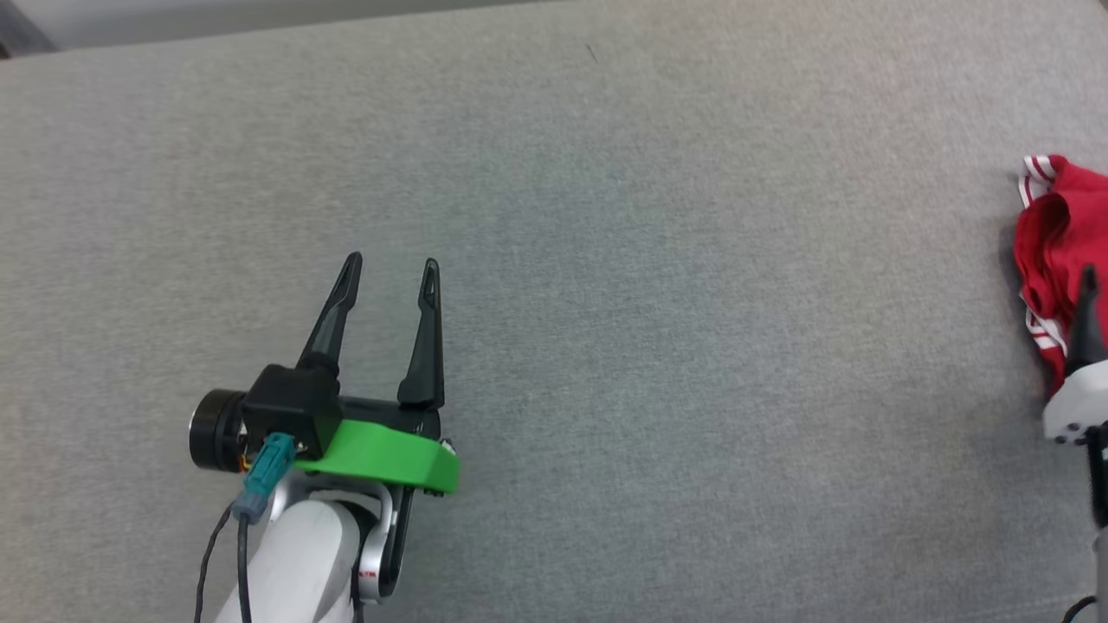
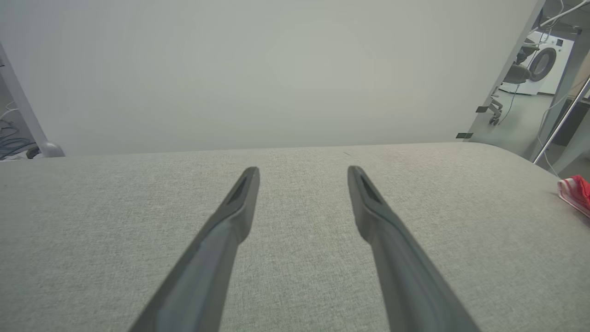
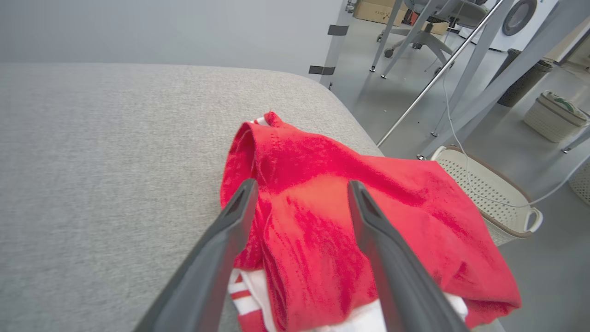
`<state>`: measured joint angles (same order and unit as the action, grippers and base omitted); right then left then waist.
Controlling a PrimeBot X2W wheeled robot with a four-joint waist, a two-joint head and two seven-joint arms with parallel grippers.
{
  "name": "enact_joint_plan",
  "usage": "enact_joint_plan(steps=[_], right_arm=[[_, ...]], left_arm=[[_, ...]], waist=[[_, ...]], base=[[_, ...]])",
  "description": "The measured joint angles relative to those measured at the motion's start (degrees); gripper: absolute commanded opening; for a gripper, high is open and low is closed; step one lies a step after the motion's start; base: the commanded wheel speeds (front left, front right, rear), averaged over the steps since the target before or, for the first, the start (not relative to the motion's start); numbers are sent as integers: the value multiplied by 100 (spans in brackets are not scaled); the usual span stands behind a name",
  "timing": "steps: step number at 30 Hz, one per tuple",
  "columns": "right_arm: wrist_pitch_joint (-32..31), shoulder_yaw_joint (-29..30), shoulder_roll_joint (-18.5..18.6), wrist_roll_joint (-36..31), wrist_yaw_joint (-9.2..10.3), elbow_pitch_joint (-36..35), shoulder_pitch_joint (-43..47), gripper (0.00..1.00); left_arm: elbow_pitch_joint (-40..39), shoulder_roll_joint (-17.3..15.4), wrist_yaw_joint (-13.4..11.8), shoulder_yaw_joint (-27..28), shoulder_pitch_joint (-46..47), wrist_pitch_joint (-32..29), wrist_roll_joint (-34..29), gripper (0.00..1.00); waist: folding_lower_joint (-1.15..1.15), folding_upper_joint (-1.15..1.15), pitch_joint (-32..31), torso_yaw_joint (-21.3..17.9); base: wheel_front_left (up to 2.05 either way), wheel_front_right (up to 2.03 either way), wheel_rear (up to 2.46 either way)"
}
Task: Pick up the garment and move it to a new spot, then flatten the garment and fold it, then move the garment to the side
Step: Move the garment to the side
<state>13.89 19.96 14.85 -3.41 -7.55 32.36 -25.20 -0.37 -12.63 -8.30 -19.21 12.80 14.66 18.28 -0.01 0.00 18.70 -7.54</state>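
The garment (image 1: 1060,242) is a crumpled red heap with striped red-and-white trim, lying at the far right of the grey padded table (image 1: 658,285). In the right wrist view the garment (image 3: 415,207) sits by the table's right edge, its lettering hidden in the folds. My right gripper (image 3: 300,184) is open, its fingers spread over the heap's near side; whether they touch the cloth I cannot tell. One right finger (image 1: 1088,316) shows at the head view's edge. My left gripper (image 1: 391,260) is open over bare table at lower left, holding nothing. A corner of the garment (image 2: 576,193) appears far right.
The table's right edge (image 3: 355,124) drops off just past the garment. On the floor beyond stand a white laundry basket (image 3: 498,203), slanted metal poles (image 3: 465,50) and an office chair (image 3: 428,32). A washing machine (image 2: 548,60) stands further back.
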Motion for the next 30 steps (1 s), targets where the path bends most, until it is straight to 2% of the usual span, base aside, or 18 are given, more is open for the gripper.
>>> enact_joint_plan(steps=[8,17,30], right_arm=[[-33,-776,-498,436,0,-876,704,100],[-359,-1493,-847,644,0,-1940,1247,100],[-917,-1605,-1116,669,1,-3325,2351,100]], left_arm=[[56,148,47,303,-361,0,42,100],[182,175,118,689,-639,1,35,100],[278,121,158,937,-1225,1,35,100]], waist=[[0,0,-546,390],[0,0,-1016,764],[0,0,-1579,928]], base=[[0,0,0],[0,0,0],[0,0,0]])
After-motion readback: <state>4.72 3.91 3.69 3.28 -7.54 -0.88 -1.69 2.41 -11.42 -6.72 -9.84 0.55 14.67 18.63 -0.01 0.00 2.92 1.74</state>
